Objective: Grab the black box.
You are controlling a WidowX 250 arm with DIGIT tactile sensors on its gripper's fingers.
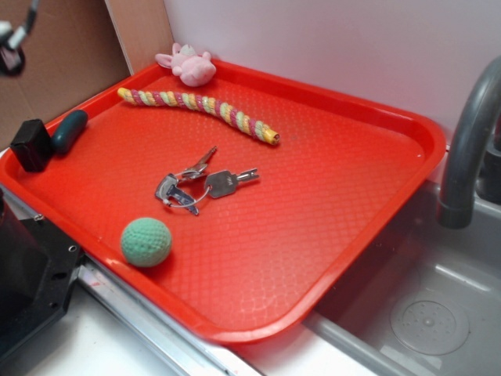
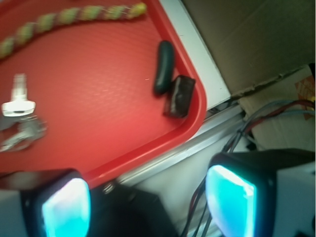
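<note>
The black box [image 1: 31,145] is a small matte cuboid in the left corner of the red tray [image 1: 391,117], touching a dark teal oblong object [image 1: 69,131]. In the wrist view the box [image 2: 178,96] lies in the tray's corner by the rim, with the teal object [image 2: 163,67] beside it. My gripper [image 2: 148,205] is open and empty, with its glowing cyan pads [image 2: 66,207] wide apart. It hovers over the tray's edge and the counter outside it, well short of the box. In the exterior view only a bit of the gripper [image 1: 12,43] shows at the top left, high above the box.
On the tray lie a bunch of keys [image 1: 192,186], a green knitted ball [image 1: 146,241], a braided rope [image 1: 196,103] and a pink plush [image 1: 188,65]. A black machine body [image 1: 27,282] stands at the front left. A faucet [image 1: 470,149] and sink [image 1: 423,305] are at right. Cables [image 2: 266,118] run beside the tray.
</note>
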